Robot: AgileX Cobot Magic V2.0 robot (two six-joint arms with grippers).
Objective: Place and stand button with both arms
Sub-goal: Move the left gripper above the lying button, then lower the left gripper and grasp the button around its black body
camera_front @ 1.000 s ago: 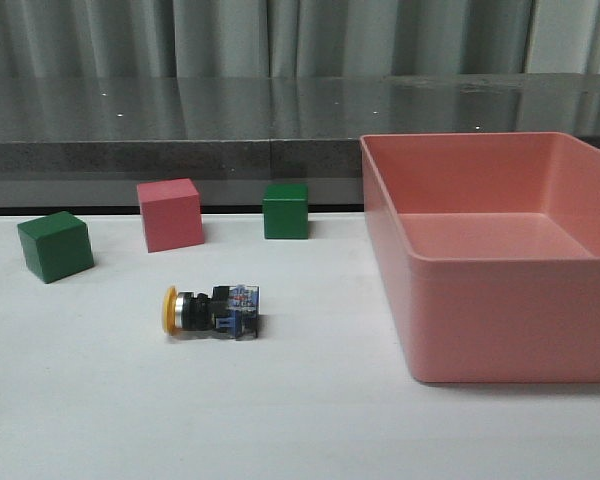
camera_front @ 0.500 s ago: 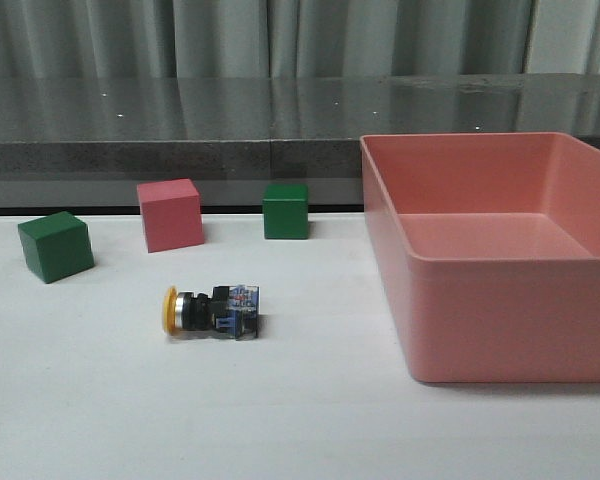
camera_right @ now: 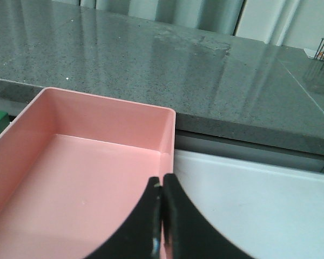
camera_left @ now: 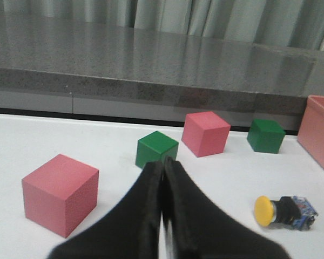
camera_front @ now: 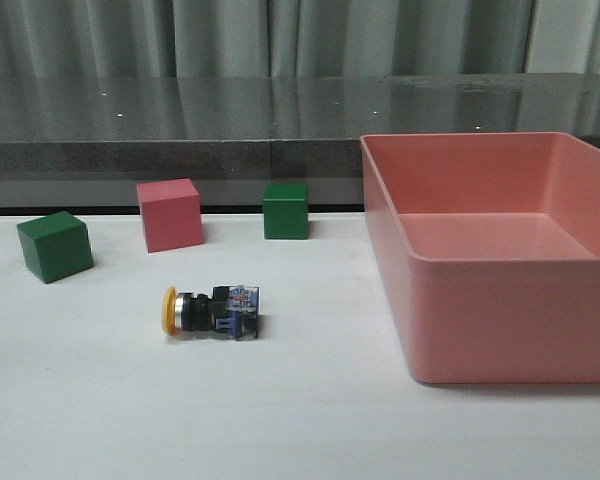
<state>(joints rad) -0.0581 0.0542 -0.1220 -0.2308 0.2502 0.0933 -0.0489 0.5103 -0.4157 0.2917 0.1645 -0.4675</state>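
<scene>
Front view: button (camera_front: 211, 312) on its side on the white table (camera_front: 300, 420), yellow cap toward the left, clear-blue base toward the right. Well apart from the pink bin (camera_front: 490, 255); green cube (camera_front: 55, 246), pink cube (camera_front: 169, 214) and a second green cube (camera_front: 285, 210) farther back. No arm in sight here.

Left wrist view: left gripper (camera_left: 163, 216) pressed closed, fingers touching, empty. Button (camera_left: 285, 211) off to one side well away from the bin's edge, still lying flat. Another pink cube (camera_left: 60, 192) just beside the fingers. Likely trouble: closed fingers nudging the round body and sending it rolling, or clipping a nearby cube on the way across.

Right wrist view: right gripper (camera_right: 162, 224) likewise closed and empty, hanging over the bin's near part. Button out of view. Probable risks: catching the bin wall when crossing toward the button; a pinch on the smooth cap slipping; tipping over again once stood on the small base.
</scene>
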